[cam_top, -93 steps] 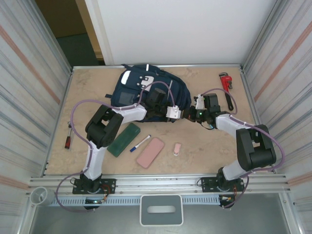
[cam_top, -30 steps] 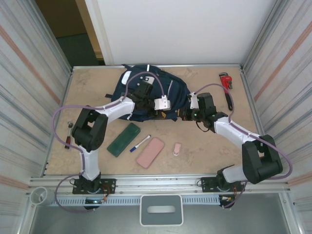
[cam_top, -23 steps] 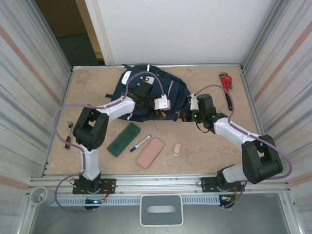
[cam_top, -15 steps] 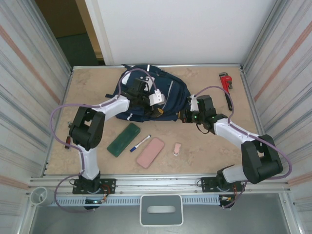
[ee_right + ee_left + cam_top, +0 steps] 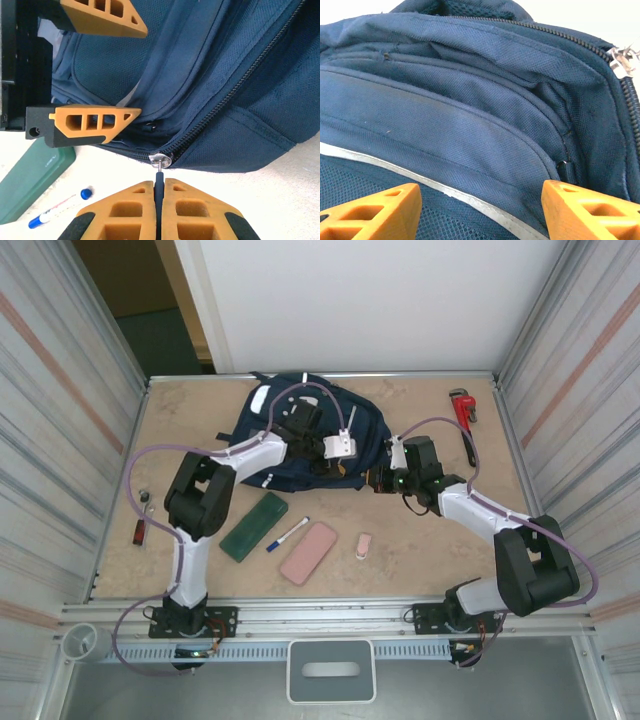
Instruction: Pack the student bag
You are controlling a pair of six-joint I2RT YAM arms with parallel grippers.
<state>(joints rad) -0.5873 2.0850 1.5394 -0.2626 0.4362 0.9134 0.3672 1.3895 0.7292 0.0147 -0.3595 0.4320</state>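
The student bag (image 5: 290,425) is a navy backpack with a pale reflective stripe (image 5: 470,200), lying at the back middle of the table. My left gripper (image 5: 482,212) hovers open just above its front fabric, its orange fingertips (image 5: 375,210) wide apart with nothing between them. From the right wrist view the left gripper (image 5: 140,72) hangs over the bag beside the zip. My right gripper (image 5: 159,184) is shut on the dark zipper pull (image 5: 159,176), just below the silver slider (image 5: 161,160) at the bag's near edge. From above, the left gripper (image 5: 335,468) and right gripper (image 5: 378,480) stand close together.
In front of the bag lie a green case (image 5: 254,526), a blue-capped marker (image 5: 288,533), a pink case (image 5: 308,553) and a small pink eraser (image 5: 364,545). A red wrench (image 5: 462,407) lies at the back right and a red-handled tool (image 5: 141,525) at the left edge.
My left gripper has opened wider and shifted first back, then to the right over the bag. The right gripper stays shut on the zipper pull, almost still.
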